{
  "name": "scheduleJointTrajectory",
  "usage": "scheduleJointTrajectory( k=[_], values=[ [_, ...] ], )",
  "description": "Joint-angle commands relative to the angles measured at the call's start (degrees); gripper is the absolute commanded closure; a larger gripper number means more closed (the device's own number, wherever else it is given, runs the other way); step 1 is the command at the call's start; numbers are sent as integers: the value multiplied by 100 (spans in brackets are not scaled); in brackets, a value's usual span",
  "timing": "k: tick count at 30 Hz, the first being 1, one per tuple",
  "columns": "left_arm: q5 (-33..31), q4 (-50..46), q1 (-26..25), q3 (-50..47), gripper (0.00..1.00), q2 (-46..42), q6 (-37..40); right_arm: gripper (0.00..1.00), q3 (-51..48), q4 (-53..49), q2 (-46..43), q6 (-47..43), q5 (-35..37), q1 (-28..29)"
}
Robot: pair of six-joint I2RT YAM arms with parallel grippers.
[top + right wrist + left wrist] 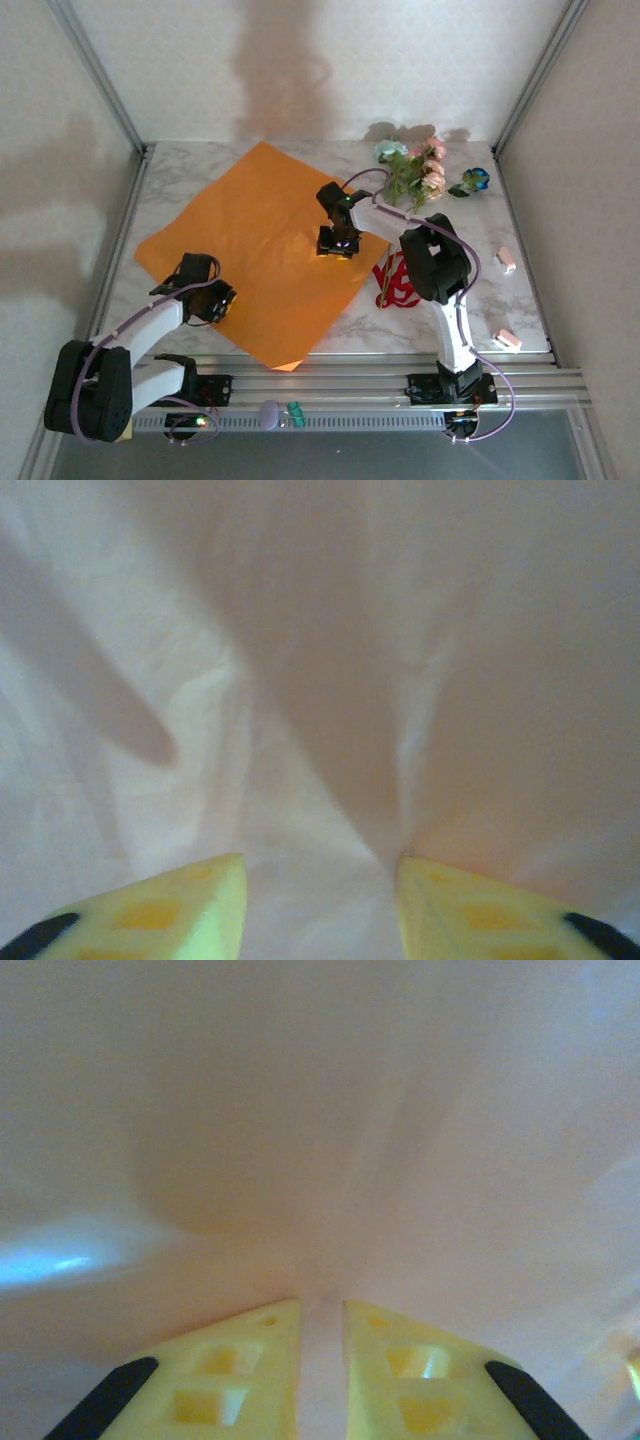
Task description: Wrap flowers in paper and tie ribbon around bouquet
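Step in hand, by my read: laying out the large thin bright-orange paper sheet (pixel 260 230) flat on the white marble table (pixel 185 185); no wrap begun yet. L claw (pixel 207 300) sits at the sheet's near-left edge, jaws slightly parted w/ nothing in the gap, so it reads as not pinching the sheet. R claw (pixel 338 243) is over the sheet's right part, jaws parted, nothing clamped, paper just below. Artificial pink, pale-mint & dark-blue green-stemmed flowers (pixel 420 172) lie off the sheet, beyond & right of R claw. Thin floppy red ribbon (pixel 397 282) is heaped just right of & nearer than R claw, beside the sheet edge; touching or not, can't tell. Next, prob.: R claw fetches stems and lays them on the sheet, which needs L hold so the paper doesn't slide. In the way: R arm's elbow hangs above the ribbon. Two small pink pieces (pixel 506 260) far right, well apart.
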Motion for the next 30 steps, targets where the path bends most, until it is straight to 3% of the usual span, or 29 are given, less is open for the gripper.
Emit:
scheduleJointTrajectory(
  k=[1, 7, 12, 21, 30],
  values=[
    [-625, -867, -42, 830, 80, 11, 129, 50, -70, -270, -812, -317, 632, -238],
    [-235, -288, -299, 1846, 77, 1038, 137, 48, -681, 1, -1777, -201, 723, -1638],
    [-178, 183, -499, 2258, 77, 2088, 185, 54, -691, 116, -1489, -256, 204, -2784],
    [-775, -26, -470, 2620, 79, 3063, 950, 56, 88, -31, -611, -188, 146, -3192],
    [-1026, -73, -350, 2713, 80, 3398, 1254, 55, 785, -47, -174, 277, 317, -3559]
  ],
)
